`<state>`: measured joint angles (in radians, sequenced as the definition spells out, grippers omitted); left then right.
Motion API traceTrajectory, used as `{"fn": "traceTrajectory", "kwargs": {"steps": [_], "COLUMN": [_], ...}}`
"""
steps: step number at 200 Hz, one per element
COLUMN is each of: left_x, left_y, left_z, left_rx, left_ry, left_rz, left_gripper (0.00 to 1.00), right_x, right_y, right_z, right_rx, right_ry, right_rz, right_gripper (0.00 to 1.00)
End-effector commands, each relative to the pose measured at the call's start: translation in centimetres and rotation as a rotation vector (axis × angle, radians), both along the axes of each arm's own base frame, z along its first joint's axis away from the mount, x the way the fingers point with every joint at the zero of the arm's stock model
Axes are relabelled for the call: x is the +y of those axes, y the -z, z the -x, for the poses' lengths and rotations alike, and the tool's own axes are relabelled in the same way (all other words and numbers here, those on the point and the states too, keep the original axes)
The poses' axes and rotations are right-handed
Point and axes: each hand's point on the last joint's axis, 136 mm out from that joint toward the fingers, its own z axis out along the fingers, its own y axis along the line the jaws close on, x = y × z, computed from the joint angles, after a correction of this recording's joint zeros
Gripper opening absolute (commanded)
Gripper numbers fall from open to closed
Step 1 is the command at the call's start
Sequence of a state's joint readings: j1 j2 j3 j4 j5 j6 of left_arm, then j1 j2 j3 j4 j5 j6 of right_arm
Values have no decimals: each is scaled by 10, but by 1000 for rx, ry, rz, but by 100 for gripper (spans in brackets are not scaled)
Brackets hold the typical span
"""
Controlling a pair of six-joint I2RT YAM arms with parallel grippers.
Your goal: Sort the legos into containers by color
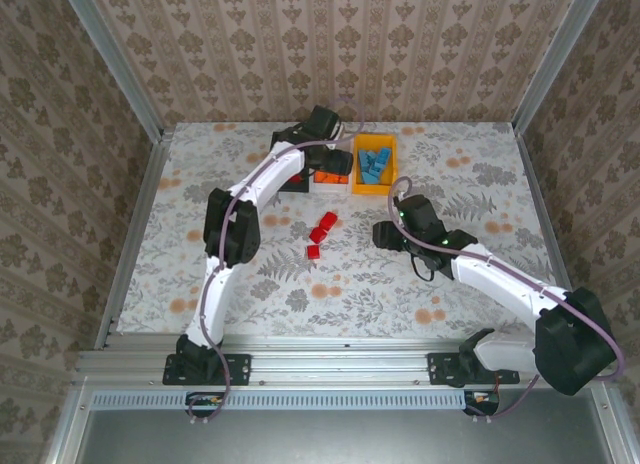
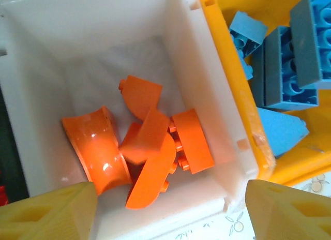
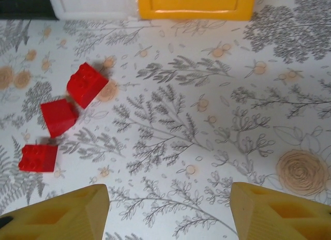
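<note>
Left wrist view: left gripper [image 2: 170,215] hung directly over the white bin [image 2: 189,69], fingers spread wide, nothing between them. About five orange bricks [image 2: 150,141] lay piled on the floor of the white bin, several leaning on one another. Yellow bin [image 2: 223,59] stood against one side of the white bin, wall touching wall, with blue bricks [image 2: 287,64] inside. Black bin [image 1: 293,181] stood against the opposite side of the white bin; some red showed inside it.

Right wrist view: right gripper [image 3: 169,214] hovered low over the table [image 3: 217,121], on the arm-base side of the white bin, fingers wide and empty. Three red bricks [image 3: 58,117] lay loose on the table between that gripper and the white bin. Two looked to be touching or nearly so; the third sat just beside them.

Judgement: orange and blue looked sorted; the reds were not yet all binned.

Possible failures from here:
1. The left fingertips sat close to the white bin's near wall. A sideways exit without lifting first could catch the rim and drag the white bin. Its touching neighbours would go with it.
2. The reds were crowded. Wide fingers coming down on one could knock another away or twist the target, leaving a weak corner grip that slips.
3. The left arm lay across the row at the white bin. A right-arm carry toward the black bin risked a collision.
4. The bins adjoined, so a poorly aimed release could drop a red brick into the white bin.
</note>
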<state>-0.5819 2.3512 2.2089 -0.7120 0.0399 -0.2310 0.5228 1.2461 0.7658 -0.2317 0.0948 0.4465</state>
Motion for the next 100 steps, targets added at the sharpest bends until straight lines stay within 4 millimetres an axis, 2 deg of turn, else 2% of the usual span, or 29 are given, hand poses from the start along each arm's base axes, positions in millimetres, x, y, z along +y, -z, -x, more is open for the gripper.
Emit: {"fn": "traceTrajectory", "kwargs": {"steps": [1, 5, 9, 16, 17, 27, 30, 43, 46, 52, 54, 57, 60, 69, 71, 83, 91, 95, 100], "left_x": [3, 2, 4, 7, 8, 16, 22, 44, 50, 65, 70, 79, 86, 112, 116, 149, 165, 182, 192], "left_y": [-67, -76, -76, -94, -91, -111, -106, -110, -112, -98, -101, -90, -91, -62, -63, -29, -12, -1, 8], "left_z": [15, 20, 26, 38, 40, 58, 66, 92, 96, 111, 113, 120, 124, 145, 147, 173, 191, 195, 205], "left_rx": [-91, -104, -100, -124, -116, -147, -136, -154, -164, -142, -149, -132, -136, -89, -91, -31, 2, 16, 34], "left_ry": [24, 30, 33, 38, 38, 35, 31, -14, -26, -64, -79, -106, -126, -199, -213, -309, -361, -420, -455], "left_rz": [85, 103, 110, 145, 143, 198, 199, 260, 278, 287, 303, 301, 313, 318, 329, 329, 334, 333, 341], "left_gripper": [78, 78, 78, 79, 79, 80, 80, 85, 86, 89, 90, 92, 93, 99, 99, 100, 100, 100, 100], "right_x": [15, 19, 23, 31, 32, 48, 54, 78, 84, 95, 99, 105, 110, 126, 130, 146, 155, 159, 163], "right_y": [-14, -15, -17, -18, -18, -18, -16, -11, -2, 5, 7, 11, 14, 25, 27, 43, 53, 57, 64], "right_z": [2, 3, 3, 4, 4, 7, 7, 13, 13, 15, 17, 18, 19, 23, 24, 26, 24, 23, 20], "right_rx": [-17, -20, -25, -29, -29, -30, -26, -14, 5, 23, 28, 36, 45, 69, 74, 103, 121, 126, 134], "right_ry": [-47, -57, -65, -78, -79, -107, -117, -164, -173, -193, -200, -209, -218, -245, -248, -258, -256, -252, -243], "right_rz": [42, 48, 51, 54, 54, 52, 53, 59, 75, 86, 89, 92, 95, 105, 108, 121, 125, 125, 130], "right_gripper": [65, 64, 65, 65, 65, 65, 65, 66, 66, 67, 67, 68, 68, 71, 72, 75, 76, 77, 77]}}
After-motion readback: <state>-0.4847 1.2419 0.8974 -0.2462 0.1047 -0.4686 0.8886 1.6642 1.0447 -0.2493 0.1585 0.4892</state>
